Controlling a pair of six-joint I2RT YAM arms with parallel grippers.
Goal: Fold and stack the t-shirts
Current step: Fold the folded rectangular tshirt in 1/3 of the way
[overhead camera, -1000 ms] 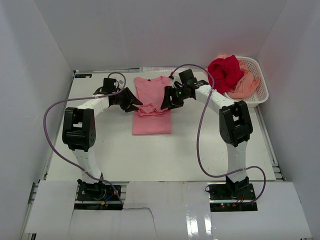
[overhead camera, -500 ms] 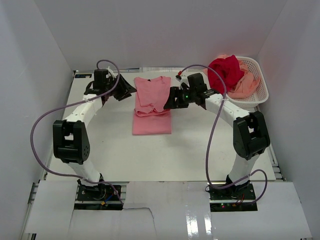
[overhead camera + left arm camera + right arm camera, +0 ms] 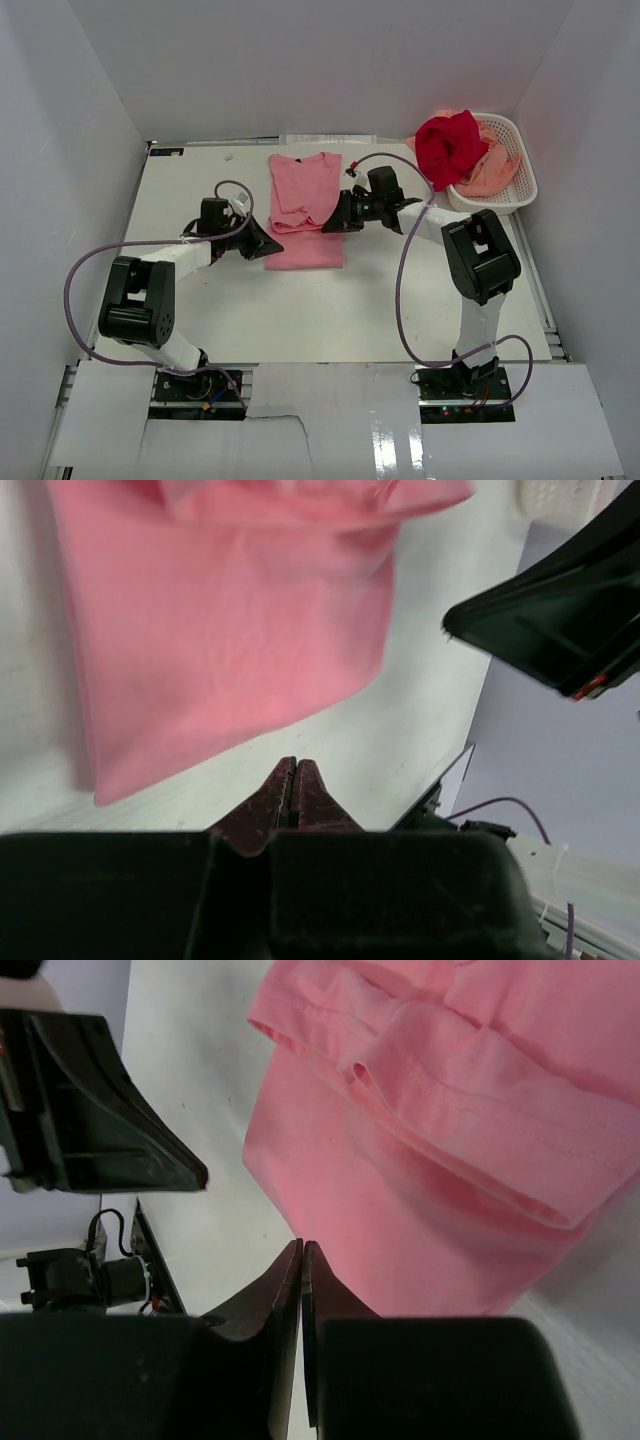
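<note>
Pink shirt (image 3: 305, 212): it lies flat on the white table (image 3: 200, 300), in the middle toward the far side. Its upper half is folded into a double layer, and the lower half is a single layer.
Left claw (image 3: 272, 246): it is low over the table, just beside the near left corner of the pink shirt. Its fingers are pressed together with nothing between them.
Right claw (image 3: 329, 224): it is at the right edge of the pink shirt, where the folded layer ends. Its fingers are also pressed together. I cannot tell if the tips touch the cloth.
Left arm: it is stretched low, with the forearm almost along the table, pointing right to the shirt.
Right arm: the elbow is raised and the forearm reaches to the left, down to the shirt.
Other shirts: the red shirt (image 3: 449, 146) sits on the peach shirt (image 3: 490, 172) in the white basket (image 3: 522, 188) at the far right corner, well apart from both claws.
Left wrist view: the closed tips (image 3: 292, 764) stand over bare table, and the cloth edge (image 3: 230, 650) is just in front of them. The right claw (image 3: 560, 620) is a dark shape at the upper right.
Right wrist view: the closed tips (image 3: 301, 1246) are at the shirt edge (image 3: 450, 1150). The stitched hem of a folded part is clear here. The left claw (image 3: 95, 1110) shows at the upper left.
Top view only: the red and peach shirts show here alone.
</note>
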